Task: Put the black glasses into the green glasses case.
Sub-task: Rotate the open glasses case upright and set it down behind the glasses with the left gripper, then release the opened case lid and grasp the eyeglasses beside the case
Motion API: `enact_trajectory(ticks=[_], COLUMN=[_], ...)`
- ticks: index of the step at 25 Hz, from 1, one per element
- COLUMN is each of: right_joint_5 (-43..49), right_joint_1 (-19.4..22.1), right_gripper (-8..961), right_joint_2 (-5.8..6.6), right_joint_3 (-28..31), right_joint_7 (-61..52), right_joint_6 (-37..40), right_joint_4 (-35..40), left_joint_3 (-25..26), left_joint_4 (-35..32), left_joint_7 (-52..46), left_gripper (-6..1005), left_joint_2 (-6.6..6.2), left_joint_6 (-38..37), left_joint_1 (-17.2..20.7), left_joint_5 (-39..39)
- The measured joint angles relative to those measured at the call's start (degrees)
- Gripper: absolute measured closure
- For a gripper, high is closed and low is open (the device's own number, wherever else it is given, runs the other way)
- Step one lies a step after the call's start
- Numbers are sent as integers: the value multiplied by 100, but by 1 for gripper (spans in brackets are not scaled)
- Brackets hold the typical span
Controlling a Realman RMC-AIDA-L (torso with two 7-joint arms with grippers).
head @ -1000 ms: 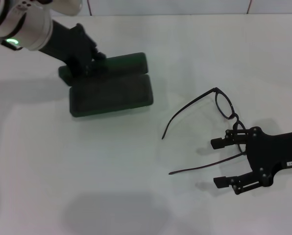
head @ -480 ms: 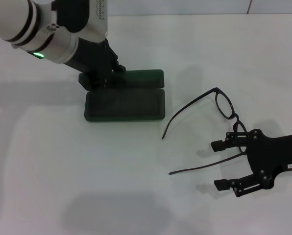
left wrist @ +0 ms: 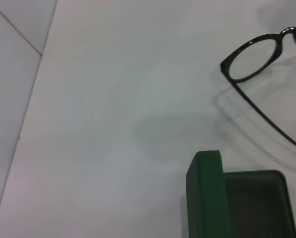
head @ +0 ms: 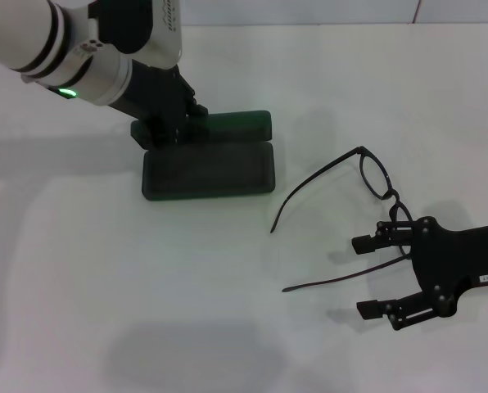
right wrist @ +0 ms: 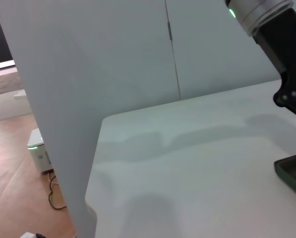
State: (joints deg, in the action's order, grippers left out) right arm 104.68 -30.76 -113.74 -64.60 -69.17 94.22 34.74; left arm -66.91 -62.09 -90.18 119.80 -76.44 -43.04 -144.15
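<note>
Two pincers in head view. Left pincer (head: pixel 174 123) at far-left end of open green glasses case (head: pixel 209 169), on its lid; finger gap hidden, can't tell. Case flat on white surface (head: pixel 187 286). Black glasses (head: pixel 375 184) w/ arms unfolded, lying well right of case. Right pincer (head: pixel 371 274) spread wide around nearer arm, not gripping.

Item count: one green glasses case (head: pixel 209 167), open; one pair of black glasses (head: pixel 367 192); two grippers, left gripper (head: pixel 164 123) and right gripper (head: pixel 373 274); one white table (head: pixel 146 295).
</note>
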Motion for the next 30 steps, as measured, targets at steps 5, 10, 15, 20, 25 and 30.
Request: enact_trajectory(ticks=[5,10,15,20,25,30], right_joint_5=[8,9,9,9,9,8], right_joint_1=[-2,2,5,8,9,8], right_gripper=[82,82,82,82,82,82], right_joint_2=[-9,-9,-7,-3,-7,-7], right_joint_3=[0,0,0,0,0,23], right_joint_7=[0,0,0,0,-5,-24], right_joint_6=[0,0,0,0,11,49], right_joint_4=[-11,-17,-28,-33,-31,-3], left_joint_3=[-185,-348,-352,-351,-362,-295], left_joint_4=[-7,-73,-137,-282,-329,-644], left_joint_7=[-15,-31,-113,-241,-291,-477], left_gripper=[730,722,713,705,696,616], left_joint_2=[5,5,6,2,0,-8], left_joint_6=[164,162,116,112,108,26], left_joint_1=[74,162,178,273,319,487], left_joint_5=[-21,18,144,182,226,627])
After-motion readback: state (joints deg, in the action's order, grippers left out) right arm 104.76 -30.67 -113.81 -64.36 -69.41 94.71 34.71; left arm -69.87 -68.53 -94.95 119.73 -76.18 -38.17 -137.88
